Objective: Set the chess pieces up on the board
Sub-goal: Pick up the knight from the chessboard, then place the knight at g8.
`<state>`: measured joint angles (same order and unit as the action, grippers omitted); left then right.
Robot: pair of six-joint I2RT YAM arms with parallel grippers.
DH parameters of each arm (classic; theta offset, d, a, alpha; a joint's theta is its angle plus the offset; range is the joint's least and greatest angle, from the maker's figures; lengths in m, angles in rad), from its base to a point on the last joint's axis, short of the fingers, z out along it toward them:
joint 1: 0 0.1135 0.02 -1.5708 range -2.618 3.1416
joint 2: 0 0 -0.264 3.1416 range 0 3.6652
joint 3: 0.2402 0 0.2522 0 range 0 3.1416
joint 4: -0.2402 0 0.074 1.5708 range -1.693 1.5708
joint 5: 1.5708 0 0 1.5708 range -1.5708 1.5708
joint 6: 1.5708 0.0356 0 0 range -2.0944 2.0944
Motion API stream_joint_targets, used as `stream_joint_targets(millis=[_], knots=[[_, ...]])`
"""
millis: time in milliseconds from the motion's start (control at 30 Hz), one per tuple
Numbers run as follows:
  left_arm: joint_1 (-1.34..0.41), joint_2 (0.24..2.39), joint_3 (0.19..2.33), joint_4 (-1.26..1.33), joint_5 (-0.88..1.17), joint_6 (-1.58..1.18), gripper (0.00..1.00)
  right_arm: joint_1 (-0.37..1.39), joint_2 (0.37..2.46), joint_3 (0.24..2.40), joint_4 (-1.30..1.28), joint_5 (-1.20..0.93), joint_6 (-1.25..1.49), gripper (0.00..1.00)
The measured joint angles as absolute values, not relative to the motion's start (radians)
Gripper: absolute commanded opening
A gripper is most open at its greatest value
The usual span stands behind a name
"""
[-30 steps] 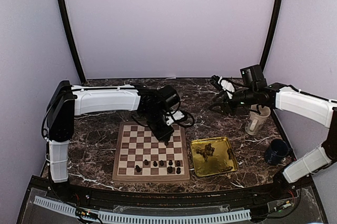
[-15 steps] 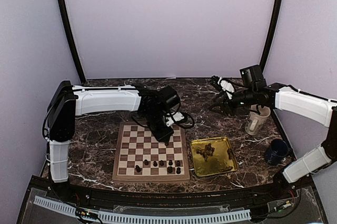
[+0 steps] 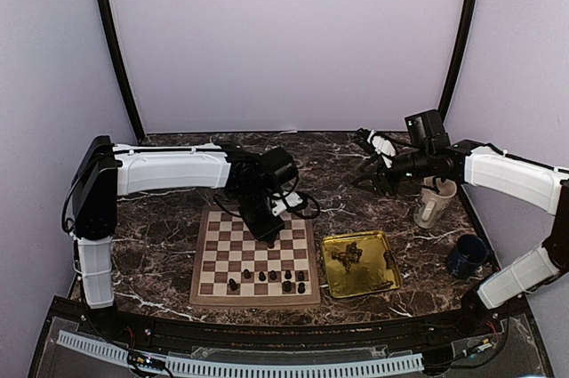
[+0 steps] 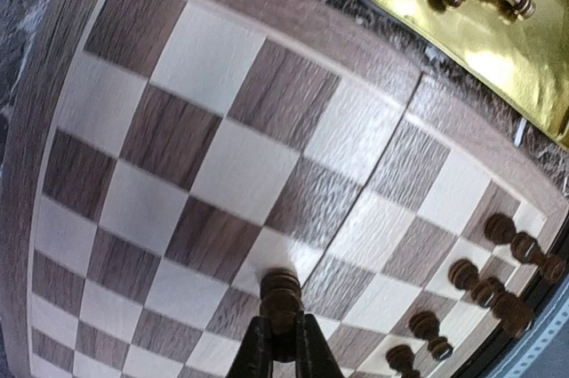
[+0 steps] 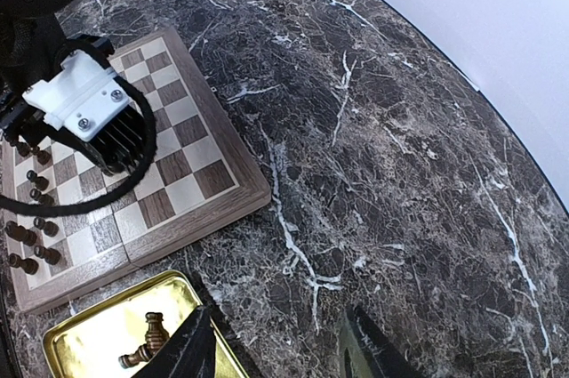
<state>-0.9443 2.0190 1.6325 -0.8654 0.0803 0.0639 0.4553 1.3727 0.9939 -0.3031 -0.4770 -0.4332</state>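
The board (image 3: pixel 222 245) lies in front of the left arm, with several dark chess pieces (image 3: pixel 271 278) standing in its two nearest rows. My left gripper (image 3: pixel 267 234) hangs over the board's middle-right squares. In the left wrist view it (image 4: pixel 282 347) is shut on a dark chess piece (image 4: pixel 281 293), just above a light square of the board (image 4: pixel 222 173). More pieces (image 4: pixel 498 280) stand near the edge. My right gripper (image 3: pixel 369 163) hovers over the marble at the back right. Its jaws (image 5: pixel 280 351) are open with nothing between them.
A gold tray (image 3: pixel 384 258) right of the board holds several loose pieces (image 3: pixel 345 255); the right wrist view shows the tray (image 5: pixel 89 329) with a piece (image 5: pixel 147 341). A pale cup (image 3: pixel 433 205) and a dark blue mug (image 3: pixel 467 255) stand at the far right.
My left gripper has shifted slightly left and nearer over the board, and has closed on the piece. The right arm has not moved.
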Motion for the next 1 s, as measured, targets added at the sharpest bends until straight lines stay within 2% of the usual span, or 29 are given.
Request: stream_joint_targets(millis=[533, 1000], knots=[[-0.944, 1.671, 1.354, -1.002, 0.003, -0.078, 0.04, 0.455, 1.380, 0.994, -0.323, -0.483, -0.444, 0.48], [-0.954, 1.542, 1.151, -1.022, 0.109, -0.143, 0.04, 0.455, 1.389, 0.994, -0.336, -0.490, -0.449, 0.48]])
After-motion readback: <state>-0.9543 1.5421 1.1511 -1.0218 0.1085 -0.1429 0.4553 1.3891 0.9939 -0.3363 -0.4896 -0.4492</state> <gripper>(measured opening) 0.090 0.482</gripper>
